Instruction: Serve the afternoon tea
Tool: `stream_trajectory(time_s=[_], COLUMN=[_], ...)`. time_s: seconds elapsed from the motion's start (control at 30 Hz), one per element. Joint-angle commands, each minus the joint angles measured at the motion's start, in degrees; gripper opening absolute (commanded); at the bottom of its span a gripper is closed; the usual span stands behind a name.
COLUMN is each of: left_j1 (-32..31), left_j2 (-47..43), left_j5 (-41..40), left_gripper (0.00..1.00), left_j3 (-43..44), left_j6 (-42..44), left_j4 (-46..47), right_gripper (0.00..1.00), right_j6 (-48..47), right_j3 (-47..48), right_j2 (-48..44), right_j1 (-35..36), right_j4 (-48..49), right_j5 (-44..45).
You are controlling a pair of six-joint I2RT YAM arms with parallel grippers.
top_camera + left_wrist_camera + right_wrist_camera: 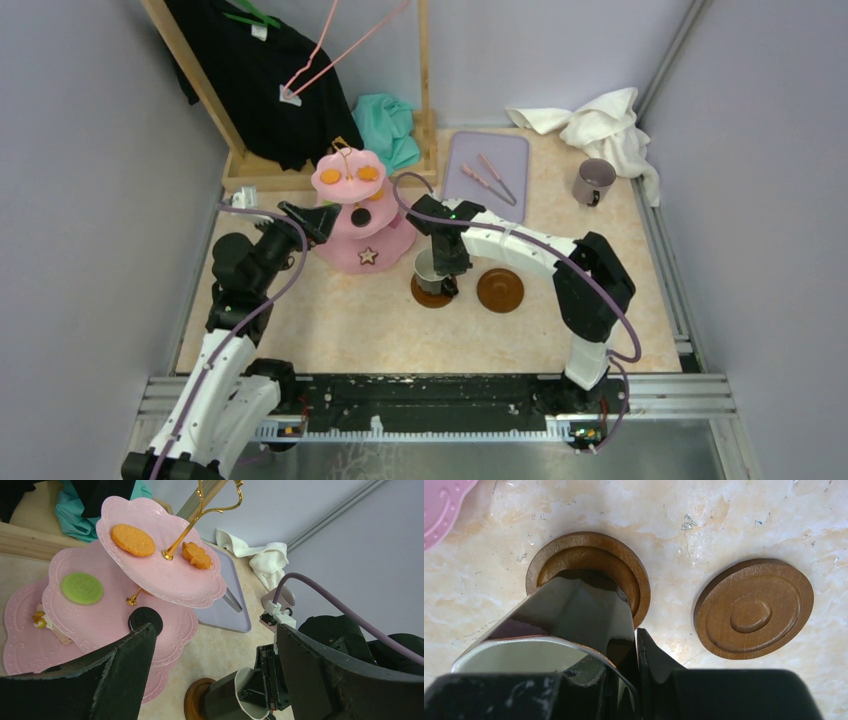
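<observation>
The right gripper (626,680) pinches the mug (574,615) wall over a brown saucer (636,577); the left gripper (318,218) fingers stand spread beside the pink three-tier stand (340,255).

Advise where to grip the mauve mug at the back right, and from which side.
Pinch the rim wall of the mauve mug from above, one finger inside, one outside. It stands upright, mouth up, so the wall is free. Take its left side: the white towel crowds its back and right.
</observation>
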Motion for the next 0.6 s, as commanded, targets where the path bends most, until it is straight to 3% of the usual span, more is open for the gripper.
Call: stream_trajectory(time_s=[0.0, 0.37, 0.57], left_j1=[-0.4, -0.4, -0.4], left_j2=[-0.4, -0.2, -0.3], left_j5=[0.7, 0.8, 0.6], left_gripper=[0.95, 0.95, 0.95], left_j3=[0.5, 0.6, 0.7], left_j6=[1.2, 1.1, 1.3], left_j4=[1.0, 1.0, 0.7], right_gripper=[0.01, 0.43, 0.48], right_j6=[0.5, 0.3, 0.4], right_j3=[0.2, -0.1, -0.3], right_j2=[0.4, -1.2, -2.9], right_j1=[0.6, 0.7, 0.6], right_j4=[3.4, 2.7, 2.0], right_j5=[-1.1, -1.3, 0.1])
